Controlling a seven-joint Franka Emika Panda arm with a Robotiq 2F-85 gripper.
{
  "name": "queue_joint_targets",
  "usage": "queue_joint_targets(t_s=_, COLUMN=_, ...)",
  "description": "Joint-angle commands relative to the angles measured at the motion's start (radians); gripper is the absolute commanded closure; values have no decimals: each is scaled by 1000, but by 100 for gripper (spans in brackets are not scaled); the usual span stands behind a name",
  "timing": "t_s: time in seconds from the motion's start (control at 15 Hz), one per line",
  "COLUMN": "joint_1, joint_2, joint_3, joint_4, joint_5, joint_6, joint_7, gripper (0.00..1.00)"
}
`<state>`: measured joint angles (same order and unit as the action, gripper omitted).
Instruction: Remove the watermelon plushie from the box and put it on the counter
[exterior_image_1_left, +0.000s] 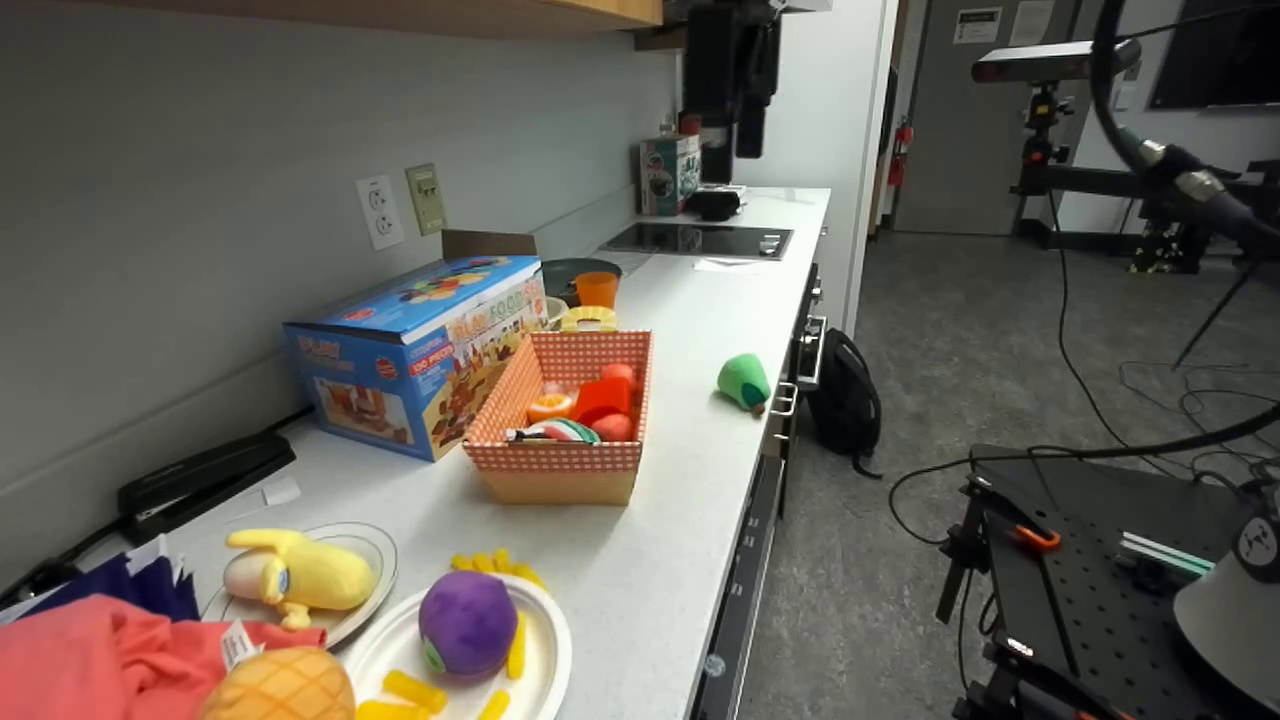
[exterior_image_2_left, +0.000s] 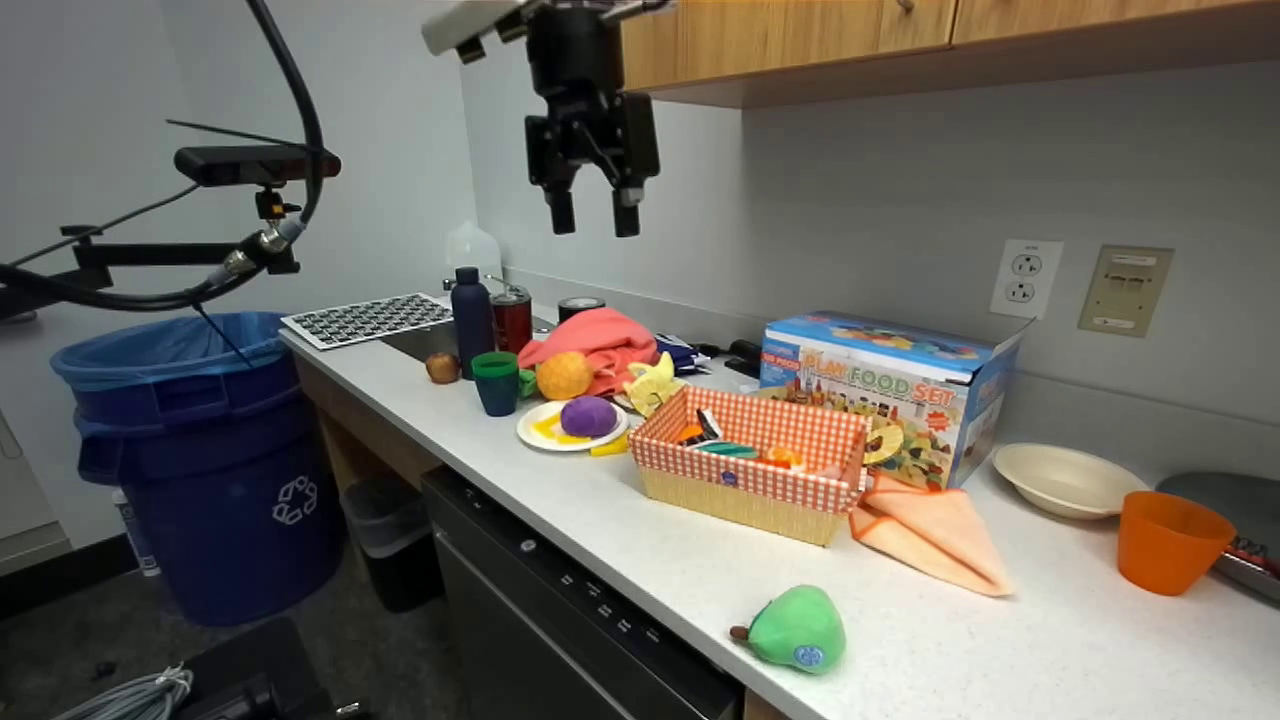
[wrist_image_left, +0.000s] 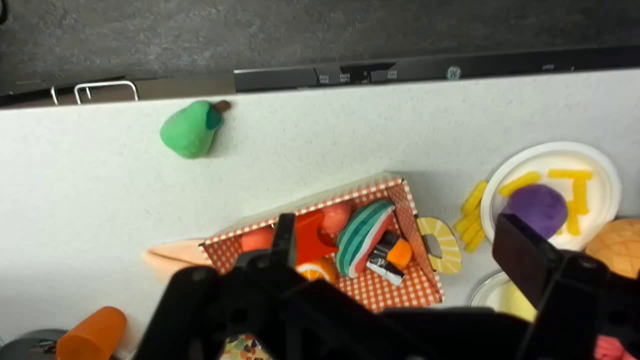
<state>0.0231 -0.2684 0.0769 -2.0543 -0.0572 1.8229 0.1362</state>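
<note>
The watermelon plushie (wrist_image_left: 361, 239) lies inside the box (wrist_image_left: 422, 240), striped green rind with a white line and red face. It also shows in both exterior views (exterior_image_1_left: 565, 430) (exterior_image_2_left: 728, 450), partly hidden by the box wall. The box, orange-red chequered with a tan base, stands on the white-grey counter (exterior_image_2_left: 600, 520) in both exterior views (exterior_image_1_left: 560, 487) (exterior_image_2_left: 740, 500). My gripper (exterior_image_2_left: 594, 218) is open and empty, high above the counter. In the wrist view its fingers (wrist_image_left: 398, 225) are wide apart, with the plushie between them in the picture but well below. Part of the box is hidden behind the gripper.
The box also holds round red toys, a red piece, an orange slice and a black-and-orange piece. A green pear toy (exterior_image_2_left: 800, 630) lies near the counter edge. The blue carton (exterior_image_1_left: 400, 350) stands beside the box. A plate (wrist_image_left: 612, 185) holds a purple toy. Cabinets (exterior_image_2_left: 800, 50) overhang.
</note>
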Motion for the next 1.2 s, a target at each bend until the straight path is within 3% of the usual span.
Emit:
queue_joint_targets(t_s=0.0, joint_1=-9, joint_2=211, joint_3=-24, joint_4=159, joint_5=-7, joint_6=89, joint_7=-26, gripper=0)
queue_joint_targets(t_s=0.4, joint_1=-9, joint_2=444, joint_3=-59, joint_4=307, joint_5=27, joint_6=145, joint_7=-29, gripper=0)
queue_joint_targets(t_s=0.53, joint_1=1, joint_2=410, joint_3=-62, joint_4=254, joint_5=7, joint_6=152, joint_7=-3, gripper=0)
queue_joint_targets(t_s=0.93, joint_1=1, joint_2=456, joint_3=-66, joint_4=293, joint_5=7, joint_6=153, joint_7=-3, gripper=0)
queue_joint_targets(t_s=1.13, joint_1=-14, joint_2=510, joint_3=-72, joint_4=310, joint_5=24, joint_6=208, joint_7=-32, gripper=0)
